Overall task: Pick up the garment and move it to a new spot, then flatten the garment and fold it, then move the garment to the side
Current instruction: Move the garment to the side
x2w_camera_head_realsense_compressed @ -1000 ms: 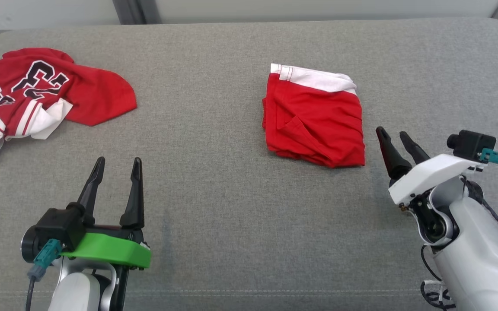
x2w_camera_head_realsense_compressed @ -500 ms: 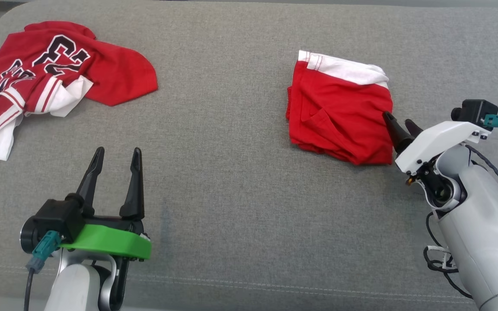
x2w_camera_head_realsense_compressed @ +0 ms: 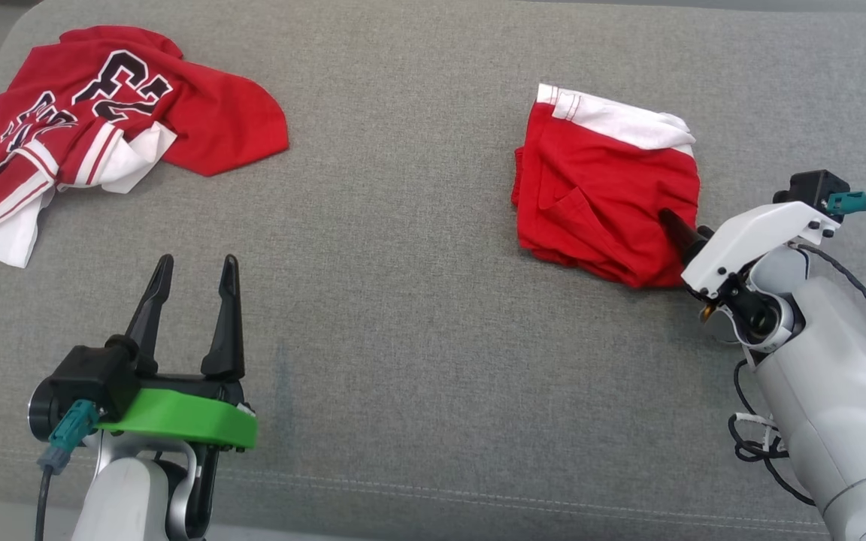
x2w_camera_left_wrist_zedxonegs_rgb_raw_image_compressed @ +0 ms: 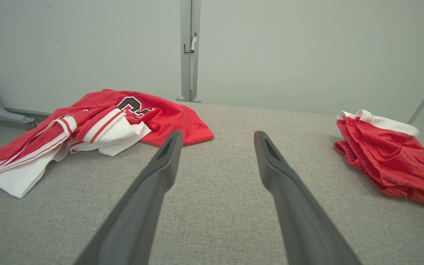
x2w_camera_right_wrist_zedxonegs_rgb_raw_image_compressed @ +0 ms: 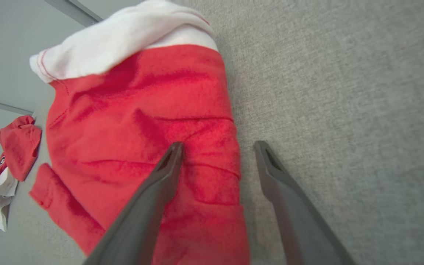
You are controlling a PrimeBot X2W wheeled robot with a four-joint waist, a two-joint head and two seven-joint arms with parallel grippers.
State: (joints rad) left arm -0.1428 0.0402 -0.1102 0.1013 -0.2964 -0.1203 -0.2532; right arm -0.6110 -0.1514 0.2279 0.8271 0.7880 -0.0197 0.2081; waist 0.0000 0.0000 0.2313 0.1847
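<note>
Folded garment [x2w_camera_right_wrist_zedxonegs_rgb_raw_image_compressed: 138,110]; right fingers [x2w_camera_right_wrist_zedxonegs_rgb_raw_image_compressed: 158,184] spread astride its edge

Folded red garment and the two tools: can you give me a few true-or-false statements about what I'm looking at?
1. The folded red garment has a white band along one edge. True.
2. The right tool is clamped shut on that garment. False: its jaws stand open, straddling the garment's edge.
3. The left tool is open, over the grey surface, apart from both garments. True.
4. The numbered jersey lies neatly folded. False: it is crumpled.
</note>
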